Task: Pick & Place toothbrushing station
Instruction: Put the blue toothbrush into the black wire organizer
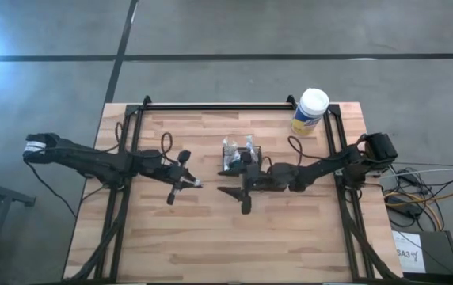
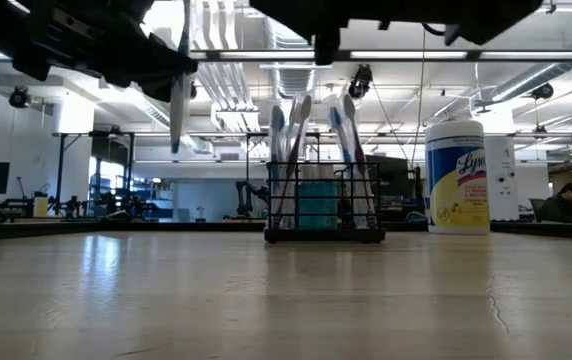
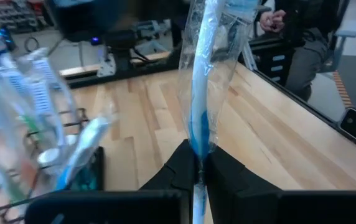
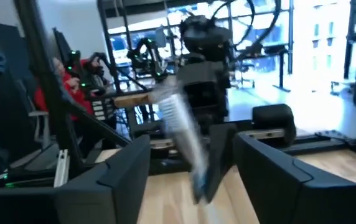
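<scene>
The toothbrushing station, a small black wire caddy, stands on its base at mid-table with several wrapped toothbrushes upright in it. To its left, my left gripper is shut on one more toothbrush, blue and white in a clear wrapper, which shows upright above the table in the low view. My right gripper stands open just in front of the caddy, a short way right of that toothbrush. In its wrist view the brush shows between its spread fingers, apart from both. My left gripper pinches the wrapped toothbrush between its two fingers at a blue stretch of its shaft. The fingers come nearly level from the table's left and lie across the brush. It stands about upright, clear of the table, with about half its length above the fingers and about half below.
A yellow-and-blue round canister with a white lid stands at the far right of the table. Black rails run along the table's left, right and far edges. People sit beyond the table. Bare wood lies toward the near edge.
</scene>
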